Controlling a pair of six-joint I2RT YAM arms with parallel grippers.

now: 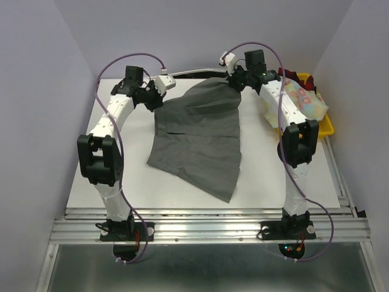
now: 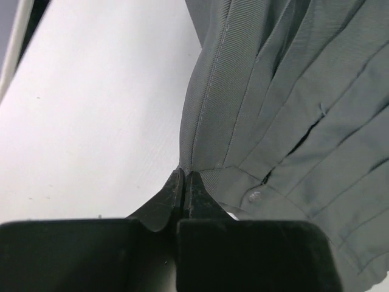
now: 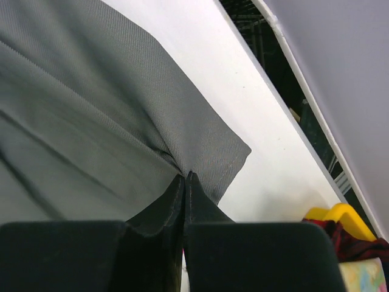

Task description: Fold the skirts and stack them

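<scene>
The grey pleated skirt [image 1: 197, 137] lies spread on the white table, its far edge lifted between both arms. My left gripper [image 1: 159, 97] is shut on the skirt's far left corner; in the left wrist view [image 2: 184, 173] the grey cloth [image 2: 273, 109] runs up out of the closed tips. My right gripper [image 1: 234, 82] is shut on the far right corner [image 3: 206, 146], the tips pinching the hem [image 3: 186, 175]. The floral skirt [image 1: 304, 97] lies on the yellow tray at the right. The plaid skirt [image 3: 355, 243] shows as a red-and-dark bit beside it.
The yellow tray [image 1: 325, 128] sits at the table's right edge, close to my right arm. The table's far edge and the wall lie just behind both grippers. White table surface [image 1: 109, 182] shows on the left and in front of the skirt.
</scene>
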